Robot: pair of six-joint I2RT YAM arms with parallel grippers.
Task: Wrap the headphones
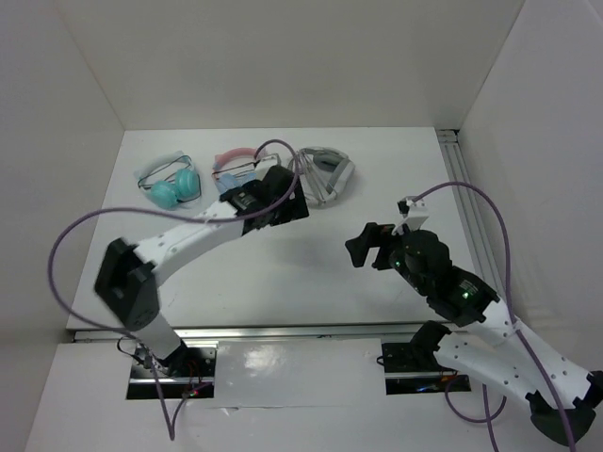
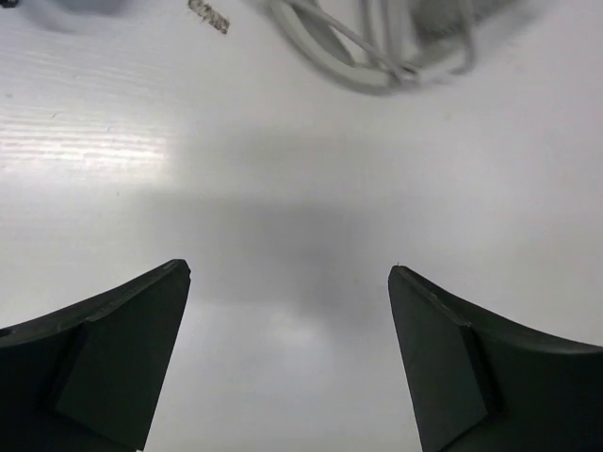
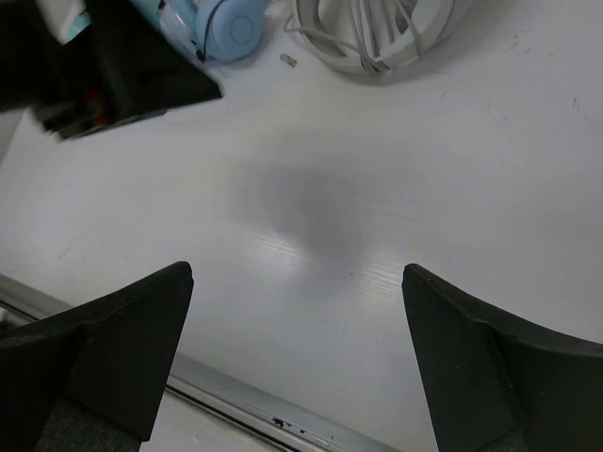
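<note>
The light-grey headphones (image 1: 325, 174) lie at the back of the white table, their thin grey cable in loose loops (image 2: 367, 56) over the cups. They also show at the top of the right wrist view (image 3: 367, 33). My left gripper (image 1: 290, 200) hovers just in front and left of them, open, with only bare table between its fingers (image 2: 290, 273). My right gripper (image 1: 363, 247) hangs over the table's middle right, apart from the headphones. It is open and holds nothing (image 3: 297, 273).
A teal pair (image 1: 172, 185) lies at the back left, and a pink-banded blue pair (image 1: 236, 165) sits beside it, partly under my left arm. A small scrap (image 3: 290, 60) lies near the headphones. A metal rail (image 1: 466, 188) runs along the right edge.
</note>
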